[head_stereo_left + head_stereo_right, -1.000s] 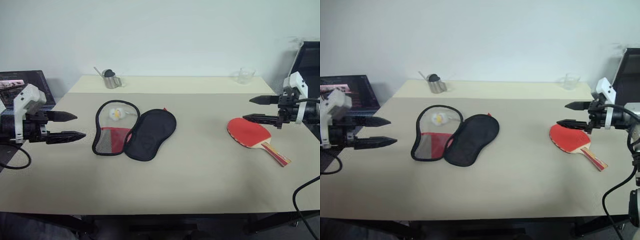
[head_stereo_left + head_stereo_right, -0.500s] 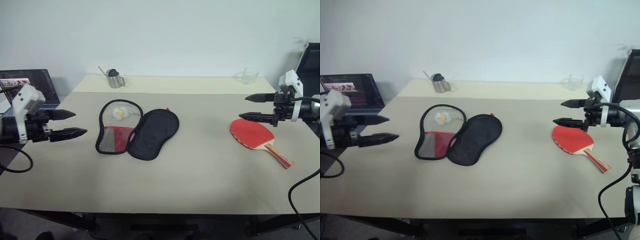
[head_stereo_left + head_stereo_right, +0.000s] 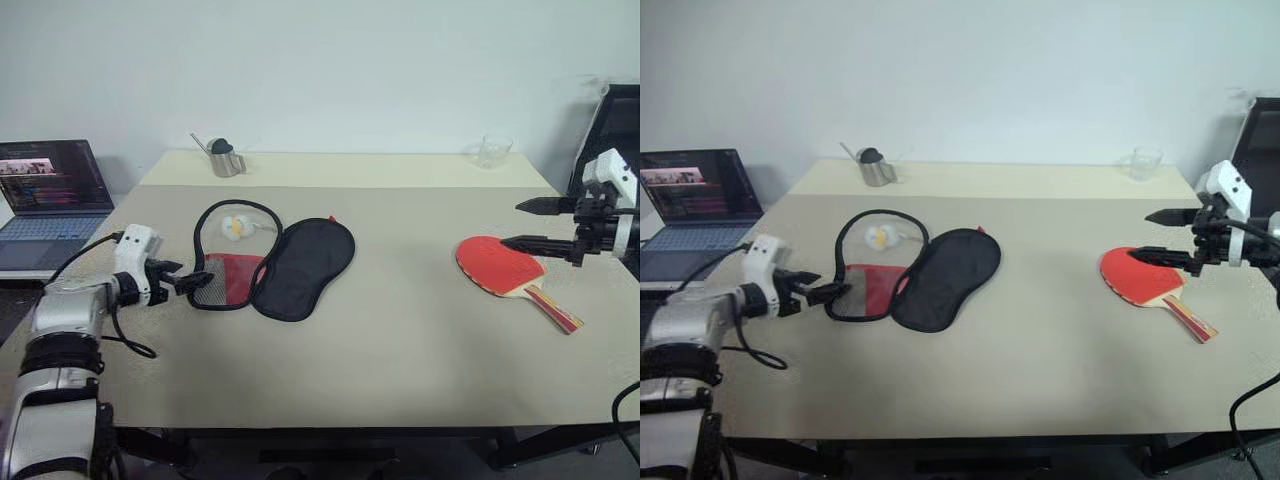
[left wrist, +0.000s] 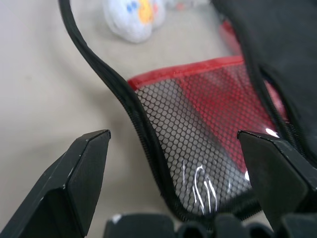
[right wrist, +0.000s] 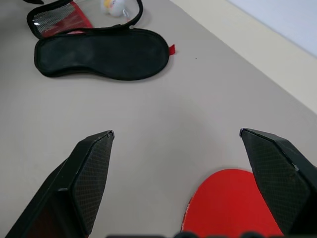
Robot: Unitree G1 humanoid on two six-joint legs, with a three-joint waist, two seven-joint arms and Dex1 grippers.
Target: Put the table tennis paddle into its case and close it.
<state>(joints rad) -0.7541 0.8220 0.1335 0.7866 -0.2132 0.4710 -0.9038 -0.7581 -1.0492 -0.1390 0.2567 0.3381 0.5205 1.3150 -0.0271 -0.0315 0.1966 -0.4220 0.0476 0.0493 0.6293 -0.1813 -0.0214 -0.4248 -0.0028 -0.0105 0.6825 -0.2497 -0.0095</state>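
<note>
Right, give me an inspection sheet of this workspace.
Surface: beige table.
Job's things: case lying unzipped and open; table tennis paddle flat, outside it, toward the right.
Clutter: metal pitcher, glass cup, small white toy in the case's open half.
Grippers: left pincer open at the case's edge; right pincer open above the paddle.
Cables: black, at each arm.
Surroundings: laptop.
</note>
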